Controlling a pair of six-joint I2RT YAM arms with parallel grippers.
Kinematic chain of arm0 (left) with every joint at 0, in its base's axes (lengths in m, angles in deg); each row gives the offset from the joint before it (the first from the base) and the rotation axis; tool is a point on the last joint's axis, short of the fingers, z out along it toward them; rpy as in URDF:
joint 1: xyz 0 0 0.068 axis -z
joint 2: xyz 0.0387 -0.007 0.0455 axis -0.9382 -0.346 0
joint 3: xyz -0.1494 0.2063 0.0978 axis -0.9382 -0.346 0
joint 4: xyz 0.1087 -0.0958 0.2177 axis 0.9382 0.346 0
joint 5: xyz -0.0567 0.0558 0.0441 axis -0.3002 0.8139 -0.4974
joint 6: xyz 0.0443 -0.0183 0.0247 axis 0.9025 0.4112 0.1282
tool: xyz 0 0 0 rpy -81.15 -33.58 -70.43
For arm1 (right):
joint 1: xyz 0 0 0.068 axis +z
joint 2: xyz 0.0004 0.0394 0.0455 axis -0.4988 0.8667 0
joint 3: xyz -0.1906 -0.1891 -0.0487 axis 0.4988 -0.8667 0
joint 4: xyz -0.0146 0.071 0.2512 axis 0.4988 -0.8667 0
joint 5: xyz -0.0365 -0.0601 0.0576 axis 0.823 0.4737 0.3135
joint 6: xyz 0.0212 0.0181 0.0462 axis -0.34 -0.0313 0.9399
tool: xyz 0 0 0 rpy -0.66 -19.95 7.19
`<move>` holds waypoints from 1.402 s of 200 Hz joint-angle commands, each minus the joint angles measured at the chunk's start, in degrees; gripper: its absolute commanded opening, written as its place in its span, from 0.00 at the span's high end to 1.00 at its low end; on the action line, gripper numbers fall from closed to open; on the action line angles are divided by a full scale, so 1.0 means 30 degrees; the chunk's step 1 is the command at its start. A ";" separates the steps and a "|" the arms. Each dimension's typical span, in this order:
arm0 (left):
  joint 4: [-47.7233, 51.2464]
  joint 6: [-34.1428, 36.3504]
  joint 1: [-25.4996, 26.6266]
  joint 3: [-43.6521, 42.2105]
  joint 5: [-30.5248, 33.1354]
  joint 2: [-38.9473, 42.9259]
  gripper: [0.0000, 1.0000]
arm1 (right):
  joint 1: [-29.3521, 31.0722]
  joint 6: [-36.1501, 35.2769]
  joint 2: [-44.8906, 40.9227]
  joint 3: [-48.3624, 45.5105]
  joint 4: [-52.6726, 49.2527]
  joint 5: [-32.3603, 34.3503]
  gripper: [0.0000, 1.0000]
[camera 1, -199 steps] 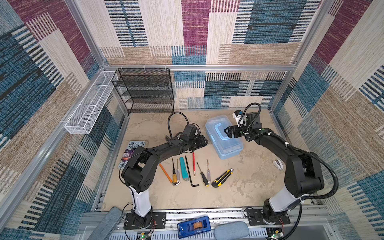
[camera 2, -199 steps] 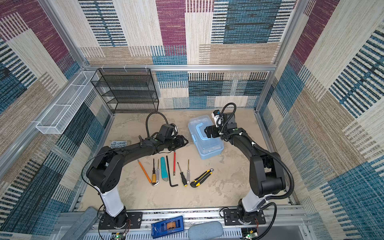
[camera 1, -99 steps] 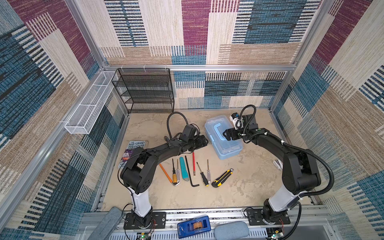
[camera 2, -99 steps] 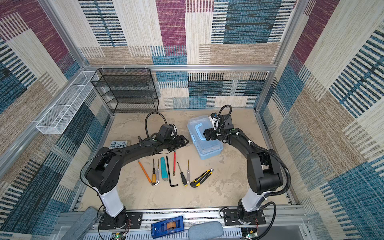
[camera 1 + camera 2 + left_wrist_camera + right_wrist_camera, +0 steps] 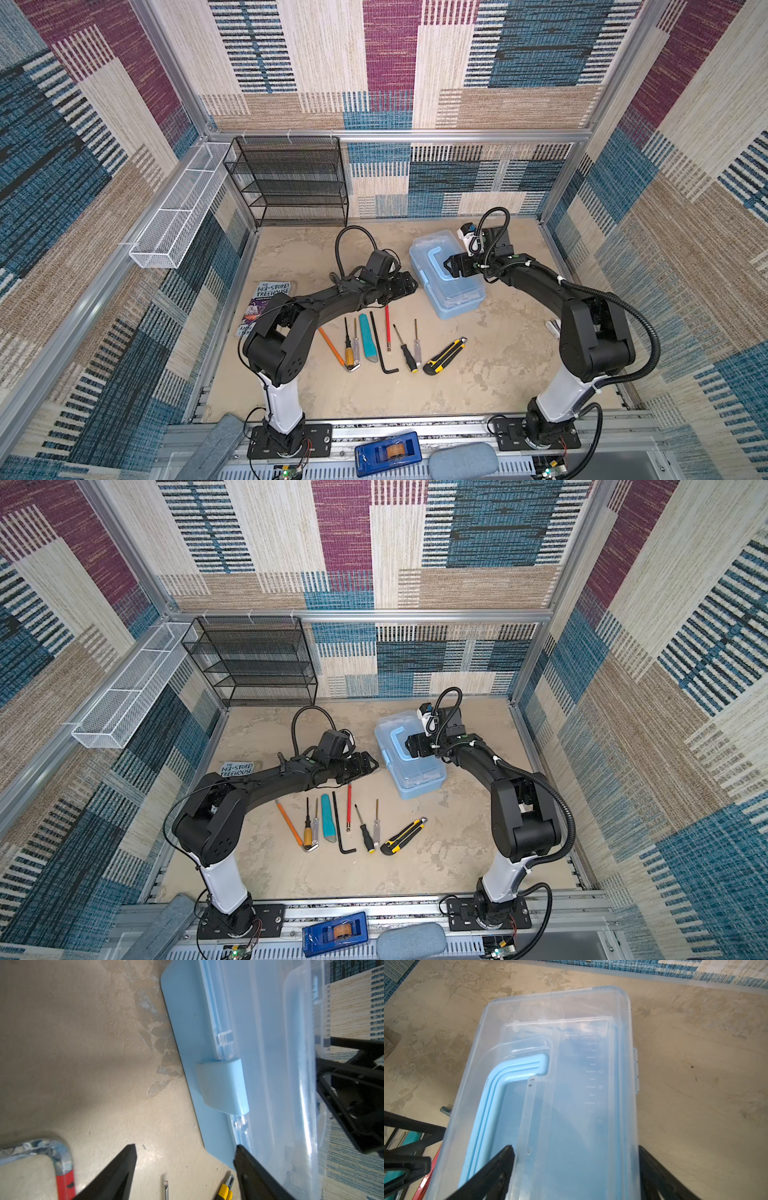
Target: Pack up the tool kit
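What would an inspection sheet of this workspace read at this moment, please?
Surface: beige mottled tabletop, no spills seen.
Job's things: pale blue case, lid down; orange hex key, screwdrivers, teal knife, hex key and yellow-black utility knife lie loose in a row in front of it.
Clutter: book partly under the left arm; tape dispenser on the front rail.
Grippers: left gripper open beside the case's latch side; right gripper open over the lid.
Cables: a cable loop above each wrist, clear of the tools.
Surroundings: black mesh rack, white wire basket, patterned walls.
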 commanded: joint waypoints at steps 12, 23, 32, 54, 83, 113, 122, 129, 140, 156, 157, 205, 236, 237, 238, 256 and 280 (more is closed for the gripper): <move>-0.0232 -0.0836 0.0010 0.0107 -0.0168 -0.0063 0.22 | 0.0018 -0.0142 0.0317 -0.0100 -0.1539 0.0012 0.15; -0.0238 -0.0892 0.0011 0.0123 -0.0162 -0.0065 0.22 | 0.0025 -0.0074 0.0331 -0.0174 -0.1555 -0.0072 0.17; -0.0232 -0.0947 -0.0011 0.0134 -0.0206 -0.0031 0.22 | 0.0024 0.0007 0.0355 -0.0237 -0.1530 -0.0161 0.18; -0.0236 -0.1007 0.0007 0.0209 -0.0287 -0.0026 0.22 | 0.0023 0.0194 0.0413 -0.0368 -0.1503 -0.0404 0.21; -0.0236 -0.1253 -0.0011 0.0261 -0.0306 0.0080 0.22 | 0.0009 0.0508 0.0455 -0.0541 -0.1386 -0.0848 0.23; -0.0433 -0.1571 0.0027 0.0320 -0.0382 0.0184 0.22 | 0.0024 0.1438 0.0556 -0.0767 -0.0929 -0.1981 0.26; -0.0569 -0.1706 0.0064 0.0285 -0.0382 0.0229 0.22 | 0.0025 0.1733 0.0559 -0.0875 -0.0749 -0.2394 0.26; -0.0764 -0.1875 0.0121 0.0246 -0.0410 0.0256 0.22 | 0.0025 0.1945 0.0541 -0.0990 -0.0600 -0.2709 0.26; -0.1160 -0.2121 0.0237 0.0174 -0.0520 0.0192 0.22 | 0.0010 0.2246 0.0545 -0.1202 -0.0316 -0.3119 0.26; -0.1390 -0.2351 0.0440 0.0163 -0.0467 0.0192 0.22 | 0.0021 0.2614 0.0501 -0.1462 -0.0007 -0.3383 0.26; -0.1399 -0.2354 0.0445 0.0158 -0.0439 0.0199 0.22 | 0.0023 0.2646 0.0501 -0.1470 -0.0008 -0.3392 0.26; -0.3118 -0.3495 0.0568 -0.1074 -0.0148 0.0950 0.22 | -0.0284 0.3117 0.0537 -0.1701 0.0250 -0.3929 0.27; -0.3132 -0.3528 0.0690 -0.1035 -0.0294 0.1256 0.22 | -0.0749 0.4082 0.0115 -0.2608 0.1106 -0.4834 0.27; -0.3119 -0.3528 0.0702 -0.1027 -0.0294 0.1258 0.22 | -0.0758 0.4112 0.0103 -0.2644 0.1135 -0.4879 0.27; -0.3128 -0.3528 0.0708 -0.1023 -0.0294 0.1259 0.22 | -0.0777 0.4127 0.0082 -0.2677 0.1164 -0.4901 0.27; -0.3272 -0.3557 0.0770 -0.0886 -0.0303 0.1376 0.21 | -0.0957 0.4598 -0.0054 -0.3216 0.1762 -0.5447 0.28; -0.3396 -0.3602 0.0784 -0.0560 -0.0451 0.1306 0.21 | -0.1082 0.4837 -0.0039 -0.3543 0.2123 -0.5800 0.28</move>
